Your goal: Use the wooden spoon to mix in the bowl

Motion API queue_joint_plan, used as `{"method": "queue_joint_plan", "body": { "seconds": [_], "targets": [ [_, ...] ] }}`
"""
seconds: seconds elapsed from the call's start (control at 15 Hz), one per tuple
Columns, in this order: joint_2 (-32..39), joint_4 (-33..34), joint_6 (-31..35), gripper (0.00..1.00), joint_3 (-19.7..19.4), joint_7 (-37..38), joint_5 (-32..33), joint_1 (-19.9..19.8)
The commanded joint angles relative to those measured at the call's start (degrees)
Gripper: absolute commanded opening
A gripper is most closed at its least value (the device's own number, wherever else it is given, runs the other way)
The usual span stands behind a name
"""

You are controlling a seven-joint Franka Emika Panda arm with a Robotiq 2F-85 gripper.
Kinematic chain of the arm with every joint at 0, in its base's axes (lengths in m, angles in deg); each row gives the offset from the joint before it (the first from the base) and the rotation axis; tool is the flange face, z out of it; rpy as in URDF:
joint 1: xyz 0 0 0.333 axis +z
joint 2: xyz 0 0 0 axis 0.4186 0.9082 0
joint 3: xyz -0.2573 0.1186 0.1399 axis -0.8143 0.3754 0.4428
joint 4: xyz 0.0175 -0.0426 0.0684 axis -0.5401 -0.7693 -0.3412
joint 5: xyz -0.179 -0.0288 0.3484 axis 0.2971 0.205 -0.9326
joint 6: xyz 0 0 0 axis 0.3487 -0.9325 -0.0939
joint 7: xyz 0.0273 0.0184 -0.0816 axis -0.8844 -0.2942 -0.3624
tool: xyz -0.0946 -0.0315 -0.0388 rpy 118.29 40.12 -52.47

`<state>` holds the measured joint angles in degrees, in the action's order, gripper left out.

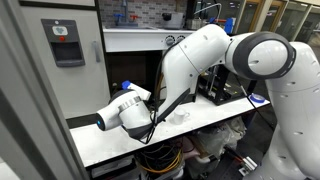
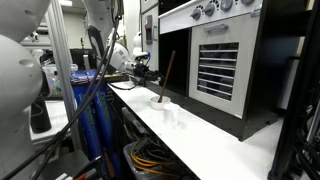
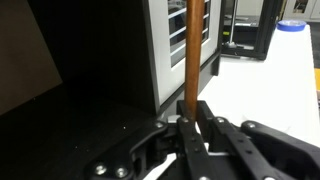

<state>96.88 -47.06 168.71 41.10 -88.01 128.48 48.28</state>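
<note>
Black end effector [image 3: 193, 120] pinches the wooden spoon [image 3: 194, 50] by its handle, head seemingly in the bowl [image 2: 162, 103]; hard stirring could tip that bowl.

Wooden spoon [image 3: 192, 50]: warm brown wood, smooth, faint sheen along the handle. Gripper [image 3: 192, 112] fingers matt black, whether plastic or metal I can't tell. Arm [image 1: 195, 55] shell glossy white plastic. Tabletop [image 2: 215, 140] smooth, white. Oven front [image 2: 250, 70] silvery, metallic-looking.

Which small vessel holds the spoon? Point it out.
The farther bowl in an exterior view: the wooden spoon stands in it; the nearer mug holds none.
</note>
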Motion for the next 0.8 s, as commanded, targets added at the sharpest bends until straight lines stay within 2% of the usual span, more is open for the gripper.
{"method": "queue_joint_plan", "body": {
  "seconds": [0.0, 0.73],
  "targets": [
    [-1.66, -2.32, -1.02, 0.03, -0.33, -1.64, 1.82, 0.13],
    [-1.71, -3.47, -2.78, 0.03, -0.24, -3.8, 4.44, 0.18]
  ]
}}
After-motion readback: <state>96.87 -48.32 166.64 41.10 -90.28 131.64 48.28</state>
